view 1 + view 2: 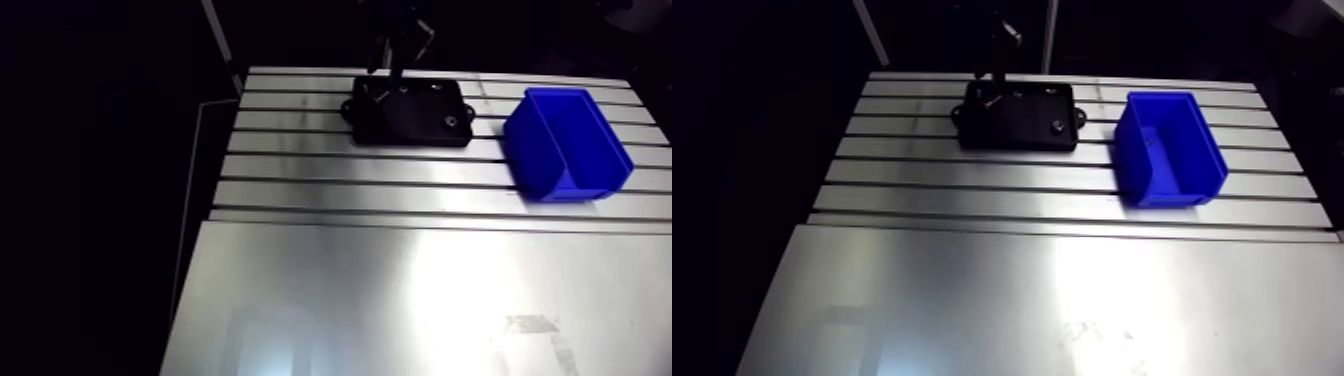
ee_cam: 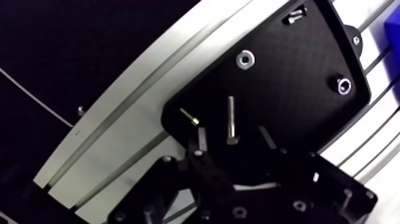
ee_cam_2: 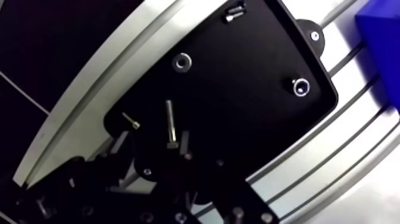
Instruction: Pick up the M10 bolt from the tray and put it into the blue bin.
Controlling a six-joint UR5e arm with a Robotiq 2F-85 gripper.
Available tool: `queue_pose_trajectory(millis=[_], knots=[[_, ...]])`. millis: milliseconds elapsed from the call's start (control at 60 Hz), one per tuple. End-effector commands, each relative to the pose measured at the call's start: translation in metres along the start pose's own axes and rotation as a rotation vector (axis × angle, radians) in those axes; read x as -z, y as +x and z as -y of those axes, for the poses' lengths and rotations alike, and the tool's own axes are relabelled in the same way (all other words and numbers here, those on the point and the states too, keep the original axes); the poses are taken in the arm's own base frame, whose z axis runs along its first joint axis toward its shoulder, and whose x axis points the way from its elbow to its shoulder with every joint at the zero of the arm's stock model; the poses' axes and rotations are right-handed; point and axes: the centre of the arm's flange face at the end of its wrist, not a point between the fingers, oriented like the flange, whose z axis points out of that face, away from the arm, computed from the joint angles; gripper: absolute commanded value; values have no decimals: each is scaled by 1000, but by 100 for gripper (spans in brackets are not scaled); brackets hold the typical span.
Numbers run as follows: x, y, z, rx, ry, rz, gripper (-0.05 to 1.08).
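The gripper [image 2: 233,138] is spread open and empty, its fingers either side of the head end of the M10 bolt [image 2: 231,114], which lies in the black tray [image 2: 297,53]. A grip this close to the head could let the shank swing or slip free on the way to the blue bin [image 1: 565,140]. One finger might also knock the small screw [image 2: 189,116] nearby.

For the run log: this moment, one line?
gripper open above long bolt | bolt lying in black tray | blue bin beside tray

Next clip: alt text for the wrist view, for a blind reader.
The open gripper sits over a black tray, with a long silver bolt lying between its two fingers. A smaller screw lies beside the bolt, two ring-shaped parts farther ahead, and a corner of the blue bin beyond the tray.
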Motion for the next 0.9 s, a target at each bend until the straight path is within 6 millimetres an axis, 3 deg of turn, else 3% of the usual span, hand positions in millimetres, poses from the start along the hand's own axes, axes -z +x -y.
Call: queue_pose_trajectory(millis=[17, 900], knots=[[-3, 0, 0, 1, -2, 2, 49], [-16, -3, -3, 5, -18, 20, 49]])
